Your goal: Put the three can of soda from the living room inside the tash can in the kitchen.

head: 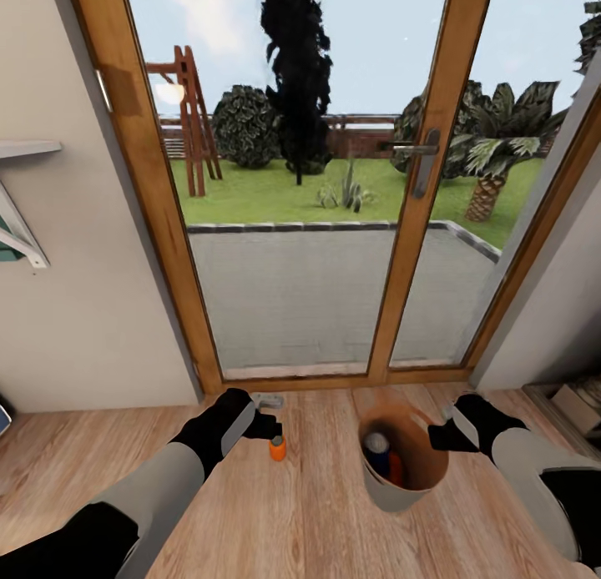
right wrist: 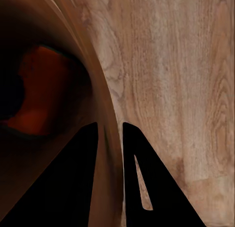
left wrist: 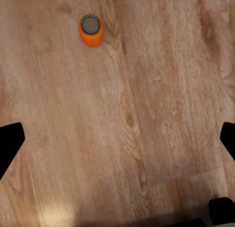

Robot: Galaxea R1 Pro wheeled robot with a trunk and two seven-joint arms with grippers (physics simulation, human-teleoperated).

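Orange can of soda (head: pixel 277 449) beside left gripper (head: pixel 274 427), upright

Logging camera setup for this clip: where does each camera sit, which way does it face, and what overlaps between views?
Head view: from the robot's head, looking forward and down at glass doors, plank floor, the tash can; both forearms show.
Left wrist view: on the left arm, looking down at the floor and an orange can; dark fingertips at the edges.
Right wrist view: on the right arm, its fingers straddling the bin's rim.
Shared: head and left wrist views show the orange can; head and right wrist views show the bin.
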